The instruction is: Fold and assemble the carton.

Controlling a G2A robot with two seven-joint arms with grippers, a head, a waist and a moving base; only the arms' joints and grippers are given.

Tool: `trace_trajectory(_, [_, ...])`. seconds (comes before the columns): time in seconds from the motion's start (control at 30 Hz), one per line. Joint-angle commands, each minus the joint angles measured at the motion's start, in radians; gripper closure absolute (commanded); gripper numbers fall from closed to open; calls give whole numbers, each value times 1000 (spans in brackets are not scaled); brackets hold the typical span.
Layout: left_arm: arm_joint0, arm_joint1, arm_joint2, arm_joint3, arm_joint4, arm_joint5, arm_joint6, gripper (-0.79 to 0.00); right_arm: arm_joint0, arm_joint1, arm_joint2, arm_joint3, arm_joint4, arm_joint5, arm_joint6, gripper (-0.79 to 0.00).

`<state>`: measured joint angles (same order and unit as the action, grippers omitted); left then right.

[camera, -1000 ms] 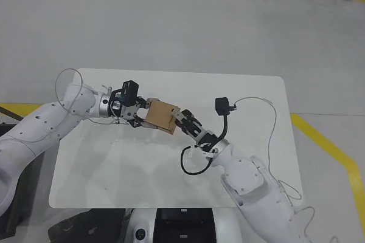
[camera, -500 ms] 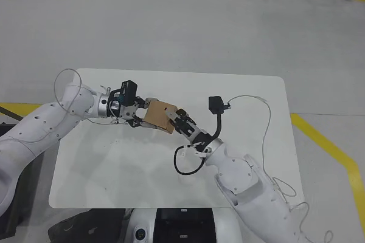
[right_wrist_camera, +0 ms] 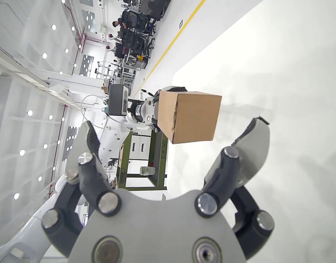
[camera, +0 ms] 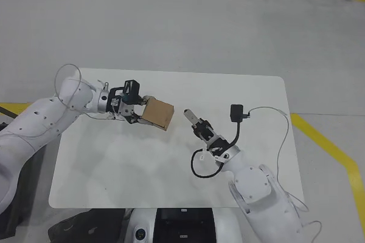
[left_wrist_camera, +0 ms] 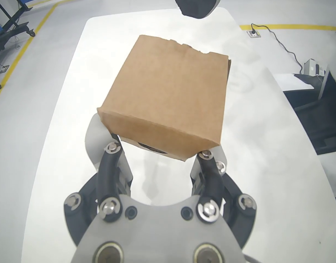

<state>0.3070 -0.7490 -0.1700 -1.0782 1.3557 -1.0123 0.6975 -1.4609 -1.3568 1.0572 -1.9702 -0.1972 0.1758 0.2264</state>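
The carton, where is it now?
In the top view, the carton is held over the far half of the table by the left jaws, apart from the open right jaws.

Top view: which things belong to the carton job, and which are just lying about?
Job: carton, gripped by left tool; right tool, open, apart from it.
Not job: white table; yellow floor line.

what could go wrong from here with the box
1. The left gripper pinches the box by one end only, with most of it sticking out; it may tilt or slip.
2. The right gripper is open and apart from the box, so nothing backs it up.
3. The ragged seam looks loose; that side might spring open.
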Motion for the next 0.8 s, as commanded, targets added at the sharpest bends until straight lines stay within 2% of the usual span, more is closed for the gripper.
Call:
trace_trajectory(0.0, [-1,-13,0,-8,-10,0,-36,-474,-7,1,7,5,4,-8,1,-785])
trace_trajectory(0.1, [0,-40,0,-14,-30,0,-85,-471,-18,3,18,11,12,-20,3,-785])
trace_trajectory(0.27, [18,-97,0,37,-88,0,-163,-388,-39,7,38,9,17,-37,4,-785])
trace_trajectory(0.47, [35,-157,0,111,-166,0,-300,-391,-62,12,67,21,39,-59,6,-785])
trace_trajectory(0.57, [34,-178,0,131,-203,0,-364,-610,-68,13,76,28,46,-70,11,-785])
trace_trajectory(0.6, [35,-183,0,138,-216,0,-388,-714,-70,14,78,28,46,-71,12,-785])
trace_trajectory(0.63, [33,-188,0,144,-231,0,-408,-785,-72,15,81,28,46,-73,13,-785])
trace_trajectory(0.77, [30,-198,0,159,-281,0,-445,-785,-82,18,93,23,48,-80,22,-785])
